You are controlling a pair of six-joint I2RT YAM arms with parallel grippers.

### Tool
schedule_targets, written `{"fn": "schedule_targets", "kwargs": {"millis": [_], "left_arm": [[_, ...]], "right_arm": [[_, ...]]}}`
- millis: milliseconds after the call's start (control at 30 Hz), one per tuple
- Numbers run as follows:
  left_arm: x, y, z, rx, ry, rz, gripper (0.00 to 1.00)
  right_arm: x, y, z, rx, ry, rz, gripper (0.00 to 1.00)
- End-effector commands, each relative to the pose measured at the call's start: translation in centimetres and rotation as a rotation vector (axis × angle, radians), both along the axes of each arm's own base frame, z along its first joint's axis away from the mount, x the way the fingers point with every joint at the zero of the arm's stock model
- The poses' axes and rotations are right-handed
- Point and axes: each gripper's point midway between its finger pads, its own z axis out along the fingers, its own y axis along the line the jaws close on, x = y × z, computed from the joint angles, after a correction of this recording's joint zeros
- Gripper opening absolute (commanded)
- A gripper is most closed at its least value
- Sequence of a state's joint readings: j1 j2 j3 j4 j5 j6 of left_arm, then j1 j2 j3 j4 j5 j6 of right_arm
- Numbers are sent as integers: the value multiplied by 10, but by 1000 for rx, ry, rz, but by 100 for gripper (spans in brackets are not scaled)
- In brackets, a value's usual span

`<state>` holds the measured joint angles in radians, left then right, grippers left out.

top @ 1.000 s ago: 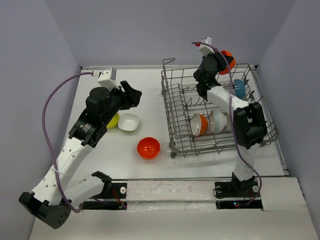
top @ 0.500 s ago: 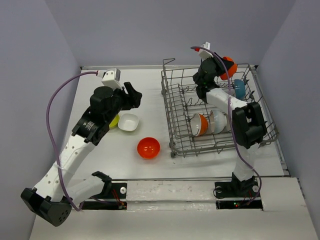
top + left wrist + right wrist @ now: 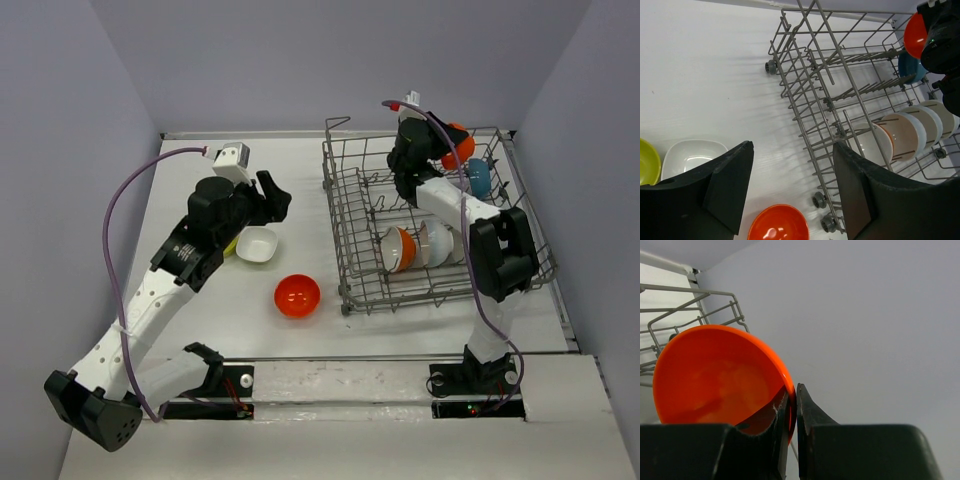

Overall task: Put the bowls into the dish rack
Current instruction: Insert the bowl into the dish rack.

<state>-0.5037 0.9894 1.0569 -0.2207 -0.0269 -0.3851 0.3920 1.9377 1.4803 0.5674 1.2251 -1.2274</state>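
My right gripper (image 3: 794, 390) is shut on the rim of an orange-red bowl (image 3: 715, 375), held above the far right corner of the dish rack (image 3: 345, 230). Inside the rack stand a blue bowl (image 3: 480, 177), an orange-and-white bowl (image 3: 398, 249) and a white bowl (image 3: 436, 243). On the table left of the rack lie an orange-red bowl (image 3: 297, 295), a squarish white bowl (image 3: 257, 244) and a yellow-green bowl (image 3: 228, 242). My left gripper (image 3: 792, 147) hangs open and empty above the table, between the white bowl (image 3: 692, 156) and the rack (image 3: 805, 100).
The rack's small wheels (image 3: 819, 200) sit close to the loose orange-red bowl (image 3: 777, 224). A raised handle (image 3: 337, 125) stands at the rack's far left corner. Grey walls close in the table on three sides.
My left gripper has come down a little and spread wider. The right gripper has shifted slightly with the orange-red bowl still in it.
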Motion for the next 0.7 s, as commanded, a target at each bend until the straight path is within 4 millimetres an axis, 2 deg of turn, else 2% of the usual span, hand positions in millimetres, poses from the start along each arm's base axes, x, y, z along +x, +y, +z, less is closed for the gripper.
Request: {"fn": "schedule_targets", "kwargs": {"millis": [0,333,667], "left_arm": [[2,-6,12,-16,-53,-20,74],[2,-8,2,-3,-36,-24,75],[2,-15,-4,13,-20,-40,75]], "right_arm": [[-14,-9,25,25,-53,-13,1],[-13,-8,5,-17,19,36,1],[-16,-13,9,-21,18,44,1]]}}
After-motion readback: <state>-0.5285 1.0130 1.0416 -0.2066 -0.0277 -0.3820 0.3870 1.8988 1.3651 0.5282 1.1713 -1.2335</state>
